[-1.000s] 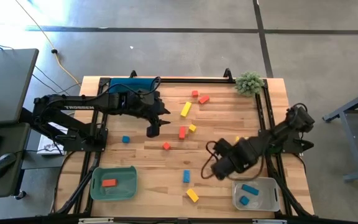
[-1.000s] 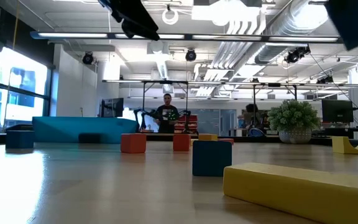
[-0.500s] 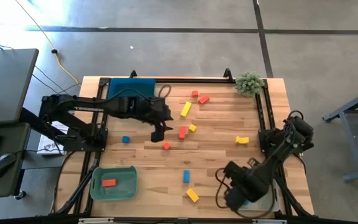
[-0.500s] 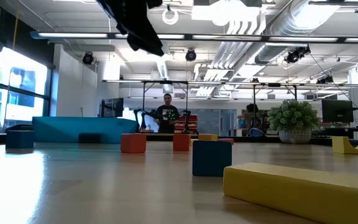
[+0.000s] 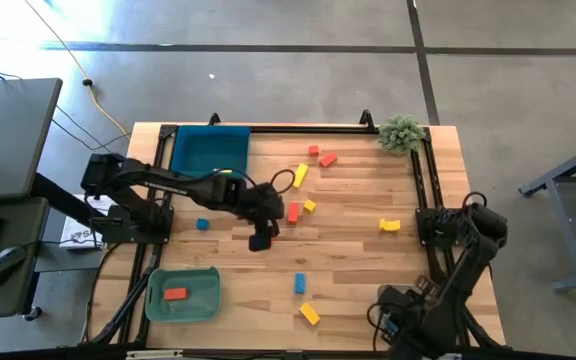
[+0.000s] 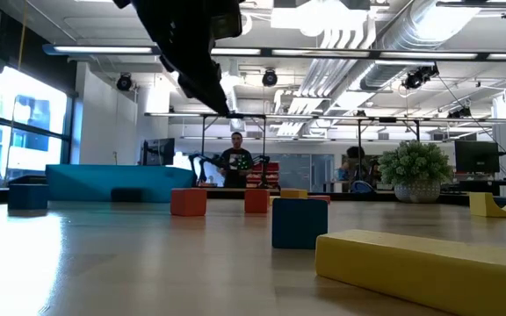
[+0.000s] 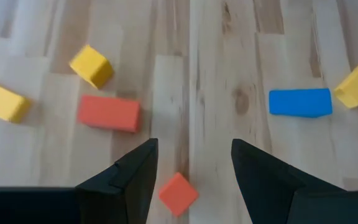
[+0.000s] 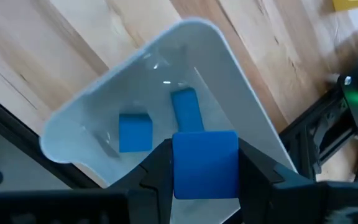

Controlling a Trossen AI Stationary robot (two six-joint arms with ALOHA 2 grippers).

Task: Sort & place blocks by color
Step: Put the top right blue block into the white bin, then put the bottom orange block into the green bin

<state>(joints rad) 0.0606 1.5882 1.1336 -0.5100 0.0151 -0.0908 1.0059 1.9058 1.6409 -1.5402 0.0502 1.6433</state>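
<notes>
— Wooden planks make up the bench (image 5: 358,240), with a black frame round its edge and a small green plant (image 5: 401,132) at the far right corner. What lies on it?

— Loose blocks across the middle: a yellow bar (image 5: 299,176) and two red blocks (image 5: 322,156) near the far edge, a red bar (image 5: 293,212) with a small yellow cube (image 5: 310,205) just beside it, a yellow piece (image 5: 389,225) off to the right, a blue cube (image 5: 202,224) to the left, and a blue bar (image 5: 300,283) and a yellow bar (image 5: 310,314) toward the near edge.

— And the trays?

— A teal tray (image 5: 209,148) sits at the far left. A green tray (image 5: 182,294) at the near left holds one red block (image 5: 176,294). A pale grey tray (image 8: 216,56) at the near right holds a blue cube (image 8: 134,132) and a blue bar (image 8: 186,111).

— Where are the arms?

— The left claw (image 7: 190,177) hangs over the middle of the bench, fingers apart and empty, with a small red cube (image 7: 178,193) on the wood between its tips. The right claw (image 8: 205,163) is above the grey tray, clamped on a blue block (image 8: 205,164).

— Anything beyond the bench?

— From bench height, a person (image 6: 236,158) stands far back in a big room under ceiling pipes.
</notes>
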